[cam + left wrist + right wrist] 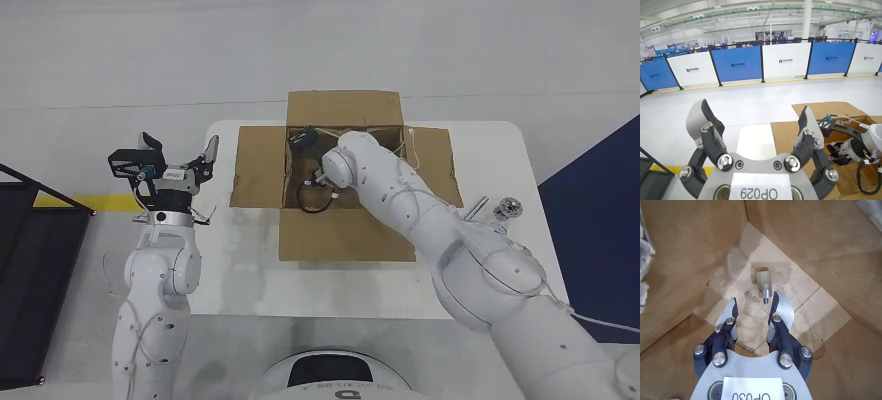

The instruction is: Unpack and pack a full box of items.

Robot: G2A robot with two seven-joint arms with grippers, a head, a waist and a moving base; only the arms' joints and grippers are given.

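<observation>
Box [343, 108] sits at centre of the top view on the white worktop [250, 280], all four flaps folded out flat. The right arm reaches down into it.

Progress, as I judge it: unpacking is under way and not finished. Two small metal parts [508, 208] lie out on the worktop right of the box, near the right flap. At least one piece remains inside, a short cylinder [763, 281] on the box floor at centre of the right wrist view. Something pale and crumpled [644, 291] shows at that view's left edge; I cannot tell what it is. Repacking has not begun by the look of it.

Cylinder: cloudy yellowish body with a metal collar and a threaded stud at one end. It appears to lie on its side, though the angle makes that hard to confirm. The long axis runs up and down the frame, stud end at the bottom, toward the fingers. The body end points to the far corner of the box.

Right gripper [754, 296]: fingers partly spread and empty, tips either side of the stud but short of touching it.

Left gripper [754, 104]: fingers wide apart, nothing between them, at left in the top view by the worktop's left edge, well apart from the box contents.
</observation>
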